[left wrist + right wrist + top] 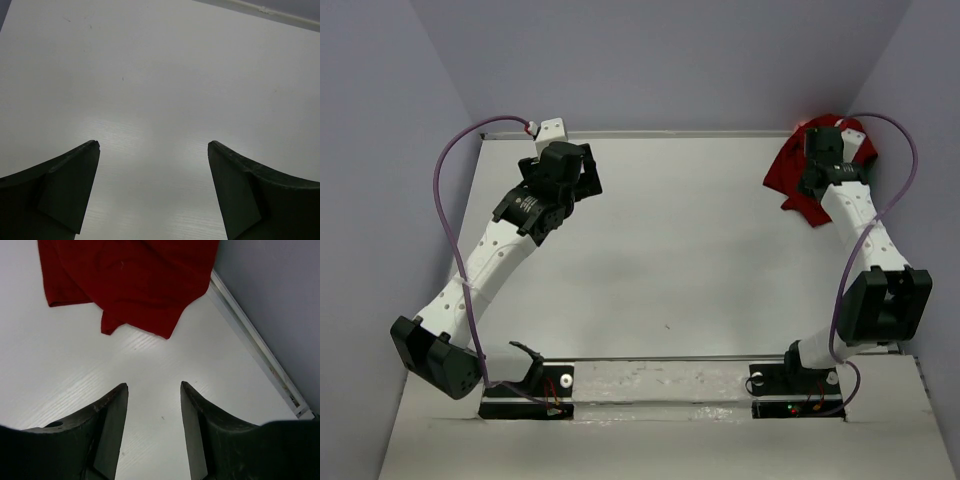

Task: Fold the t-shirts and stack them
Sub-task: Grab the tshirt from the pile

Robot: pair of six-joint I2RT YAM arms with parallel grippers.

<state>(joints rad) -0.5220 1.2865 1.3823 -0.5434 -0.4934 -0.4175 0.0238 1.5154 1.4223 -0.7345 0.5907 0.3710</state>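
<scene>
The dark red t-shirt (130,285) was soft, matt cloth lying on a smooth, faintly grained, slightly glossy white surface (75,375).

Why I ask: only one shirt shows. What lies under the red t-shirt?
The dark red t-shirt lies crumpled on the white table; only bare tabletop shows around its edges. Anything beneath is covered.

Dark red t-shirt (130,280) (plain all over); white table (700,260); purple cables (436,190).

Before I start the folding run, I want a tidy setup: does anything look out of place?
The dark red t-shirt lies bunched and creased in the far right corner of the table, just ahead of the open, empty right gripper. Nothing looks spilled or damaged.
</scene>
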